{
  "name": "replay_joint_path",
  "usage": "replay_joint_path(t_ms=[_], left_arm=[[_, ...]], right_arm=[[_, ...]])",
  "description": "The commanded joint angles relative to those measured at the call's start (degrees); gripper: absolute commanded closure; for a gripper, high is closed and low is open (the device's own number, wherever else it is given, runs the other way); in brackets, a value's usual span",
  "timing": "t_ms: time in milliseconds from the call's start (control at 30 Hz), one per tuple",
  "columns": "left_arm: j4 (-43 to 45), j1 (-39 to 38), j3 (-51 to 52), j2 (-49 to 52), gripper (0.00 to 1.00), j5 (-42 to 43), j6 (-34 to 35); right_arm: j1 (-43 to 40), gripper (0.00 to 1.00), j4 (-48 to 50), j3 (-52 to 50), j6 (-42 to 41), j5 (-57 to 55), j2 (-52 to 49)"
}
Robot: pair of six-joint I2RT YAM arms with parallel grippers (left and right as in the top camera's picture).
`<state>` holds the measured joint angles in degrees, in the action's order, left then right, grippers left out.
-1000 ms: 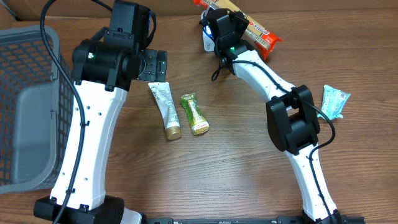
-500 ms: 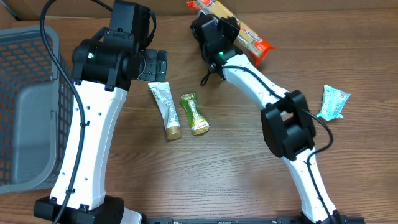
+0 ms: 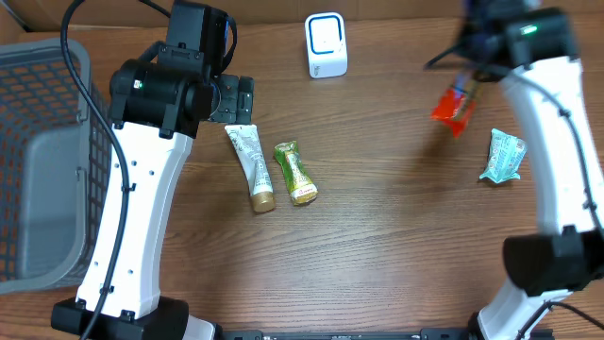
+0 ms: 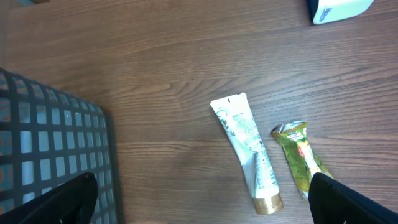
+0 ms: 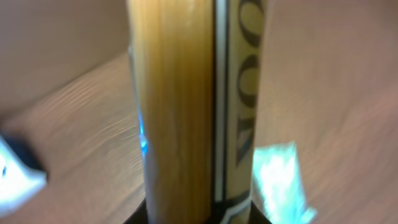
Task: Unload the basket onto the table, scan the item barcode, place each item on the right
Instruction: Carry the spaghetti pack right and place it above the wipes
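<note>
Basket (image 3: pixel 42 161): grey mesh, at the 9 o'clock edge of the wooden table (image 3: pixel 377 236); one corner shows in the left wrist view.
Left gripper (image 3: pixel 236 99): at 11 o'clock, jaws spread wide, nothing between them; both dark fingertips (image 4: pixel 68 199) frame the bottom of the wrist view.
White tube (image 3: pixel 250 165): lying flat just left of centre, gold cap toward 6 o'clock.
Green packet (image 3: pixel 295 173): lying flat just beside the tube at its 3 o'clock, not touching.
Scanner (image 3: pixel 326 44): small white unit with blue trim, at 12 o'clock near the far edge.
Snack pack (image 3: pixel 455 102): the item for scanning; a long tan wrapper with a red end and dark lettering, at 2 o'clock, red end toward 7 o'clock, well apart from the scanner; blurred overhead.
Right gripper (image 3: pixel 483 55): at 2 o'clock, clenched on the snack pack, which fills the right wrist view.
Teal packet (image 3: pixel 502 156): lying flat at 3 o'clock, near the red end, apart from it.
</note>
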<state>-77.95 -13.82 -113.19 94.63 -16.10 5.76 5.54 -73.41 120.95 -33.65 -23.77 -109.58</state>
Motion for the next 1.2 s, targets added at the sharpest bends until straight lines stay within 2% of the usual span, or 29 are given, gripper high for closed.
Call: replay_joint_path(t_ms=[0,200,367,467,500,533,567,600,633,700,733,767,800,867,1033,1100,1167], left_arm=[[0.2,-0.1,-0.2,0.2,0.00,-0.4,-0.5],[0.2,-0.1,-0.2,0.2,0.00,-0.4,-0.4],[0.2,-0.1,-0.2,0.2,0.00,-0.4,-0.4],[0.2,-0.1,-0.2,0.2,0.00,-0.4,-0.5],[0.2,-0.1,-0.2,0.2,0.00,-0.4,-0.5],[0.2,-0.1,-0.2,0.2,0.00,-0.4,-0.5],[0.2,-0.1,-0.2,0.2,0.00,-0.4,-0.5],[0.2,-0.1,-0.2,0.2,0.00,-0.4,-0.4],[0.2,-0.1,-0.2,0.2,0.00,-0.4,-0.4],[0.7,-0.1,-0.2,0.2,0.01,-0.1,-0.4],[0.9,-0.1,-0.2,0.2,0.00,0.1,-0.4],[0.8,-0.1,-0.2,0.2,0.00,0.1,-0.4],[0.9,-0.1,-0.2,0.2,0.00,0.1,-0.4],[2.1,-0.1,-0.2,0.2,0.00,0.0,-0.4],[1.9,0.8,-0.9,0.1,0.00,0.1,-1.5],[-1.9,3.5,-3.6,0.1,0.00,0.3,2.6],[-5.2,7.6,-7.0,0.1,0.00,4.3,4.1]], right_arm=[[-7.0,0.96,0.2,-5.4,-26.3,12.3,-1.9],[-14.0,0.96,8.8,-18.3,-35.7,17.9,-1.9],[-15.7,0.96,24.3,-29.3,-35.8,16.0,-1.9],[-16.0,0.96,28.3,-31.2,-35.7,12.7,-1.9],[-16.0,0.89,29.3,-31.3,-35.1,11.8,-1.9],[-16.0,0.71,29.9,-31.3,-33.6,11.8,-1.9],[-16.0,0.48,30.0,-31.3,-32.4,11.8,-1.9],[-16.0,0.33,30.1,-31.3,-30.0,11.9,-1.9],[-16.0,0.27,30.0,-31.2,-26.4,12.4,-1.7],[-16.0,0.24,30.1,-30.6,-16.9,15.0,-0.8],[-16.0,0.19,30.1,-29.8,-10.4,17.3,0.2],[-16.0,0.19,30.0,-29.0,-5.6,19.8,1.1],[-16.0,0.19,29.6,-27.7,1.0,24.2,2.6],[-15.3,0.16,26.6,-24.5,7.8,32.8,6.3],[-7.8,0.14,19.1,-21.5,13.6,36.9,9.9],[-1.9,0.14,16.8,-21.5,16.3,38.0,9.6],[3.8,0.13,15.4,-21.5,17.5,36.0,9.4]])
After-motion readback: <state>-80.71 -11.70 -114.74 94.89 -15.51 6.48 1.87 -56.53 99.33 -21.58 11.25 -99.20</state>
